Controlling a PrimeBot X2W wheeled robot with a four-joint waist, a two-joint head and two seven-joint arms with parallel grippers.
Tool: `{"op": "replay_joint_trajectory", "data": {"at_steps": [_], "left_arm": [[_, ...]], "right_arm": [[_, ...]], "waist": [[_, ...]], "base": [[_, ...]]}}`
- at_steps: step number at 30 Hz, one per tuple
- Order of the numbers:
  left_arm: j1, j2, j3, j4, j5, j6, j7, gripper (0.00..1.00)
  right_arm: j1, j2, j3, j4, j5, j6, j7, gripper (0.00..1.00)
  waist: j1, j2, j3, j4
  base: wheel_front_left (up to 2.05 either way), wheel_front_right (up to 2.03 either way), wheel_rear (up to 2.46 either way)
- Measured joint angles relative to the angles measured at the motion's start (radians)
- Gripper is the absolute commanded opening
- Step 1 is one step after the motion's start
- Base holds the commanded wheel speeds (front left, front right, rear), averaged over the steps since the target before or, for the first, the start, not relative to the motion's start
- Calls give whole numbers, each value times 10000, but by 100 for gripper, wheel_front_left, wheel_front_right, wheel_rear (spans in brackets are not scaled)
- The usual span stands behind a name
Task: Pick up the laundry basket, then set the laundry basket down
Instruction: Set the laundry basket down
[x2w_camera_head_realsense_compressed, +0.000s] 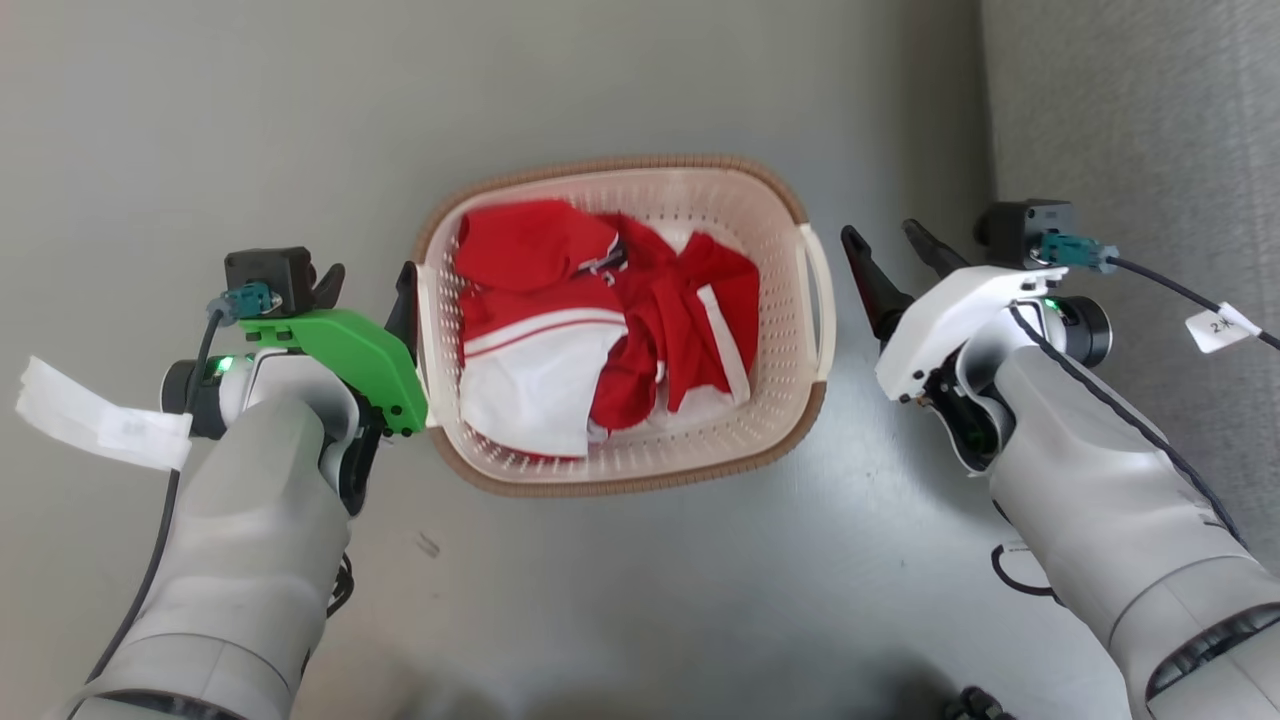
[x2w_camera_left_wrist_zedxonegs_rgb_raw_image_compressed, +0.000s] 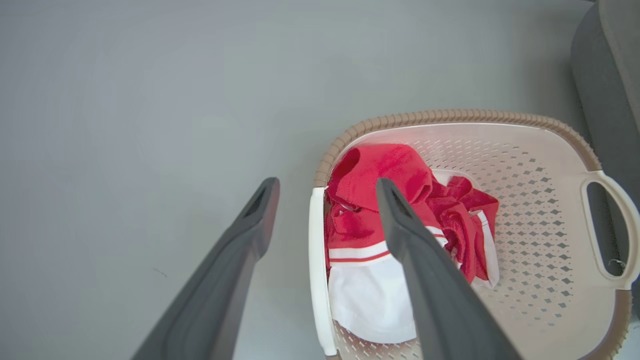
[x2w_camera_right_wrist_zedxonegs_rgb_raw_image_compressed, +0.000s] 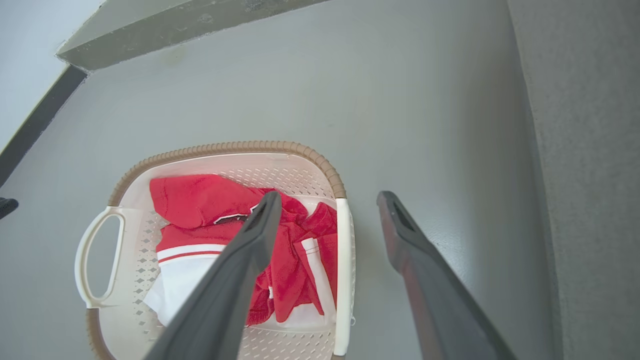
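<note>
While both arms flank it, the basket (x2w_camera_head_realsense_compressed: 690, 195) sits on the grey floor (x2w_camera_head_realsense_compressed: 640, 600), centred in the head view. It is upright, with its mouth facing up. Its long axis runs left to right across that view, from one loop handle to the other. The axis is turned slightly, so the right end lies a little farther from the robot than the left end. Red-and-white clothes (x2w_camera_head_realsense_compressed: 600, 300) lie bunched inside, below the brown rim.

Left gripper (x2w_camera_head_realsense_compressed: 370, 272): jaws wide apart, nothing between the pads. In the head view its inner finger is just beside the left handle (x2w_camera_head_realsense_compressed: 427, 330), on the outer side. In the left wrist view the gripper (x2w_camera_left_wrist_zedxonegs_rgb_raw_image_compressed: 326, 185) frames that handle's white bar between its two fingers, one finger over bare floor and the other in front of the clothes (x2w_camera_left_wrist_zedxonegs_rgb_raw_image_compressed: 380, 175). Contact with the handle cannot be told, nor can the height above it.

Right gripper (x2w_camera_head_realsense_compressed: 881, 230): jaws also wide, holding nothing. In the head view it is near the right handle (x2w_camera_head_realsense_compressed: 818, 300), with a strip of floor between them. In the right wrist view the gripper (x2w_camera_right_wrist_zedxonegs_rgb_raw_image_compressed: 328, 196) has that handle's bar in the gap between its fingers, with the basket (x2w_camera_right_wrist_zedxonegs_rgb_raw_image_compressed: 225, 149) to the left.

A grey textured surface (x2w_camera_head_realsense_compressed: 1130, 120) borders the floor on the right.
</note>
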Motion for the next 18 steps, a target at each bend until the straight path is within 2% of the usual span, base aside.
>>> {"op": "replay_joint_trajectory", "data": {"at_steps": [6, 12, 18], "left_arm": [[187, 4, 188, -570, 0, 102, -29, 100], [247, 209, 685, -2228, 123, 453, -27, 100], [630, 435, 1070, -3643, 591, 752, -29, 100]], "right_arm": [[189, -297, -556, -807, -25, 0, 0, 100], [257, -541, -1214, -2067, -314, -73, -2, 100], [733, -713, -1824, -3281, -825, -412, -17, 100]], "waist": [[0, 0, -786, -23], [0, 0, -1533, -29], [0, 0, -2204, -24]], "base": [[0, 0, 0], [0, 0, 0], [0, 0, 0]]}}
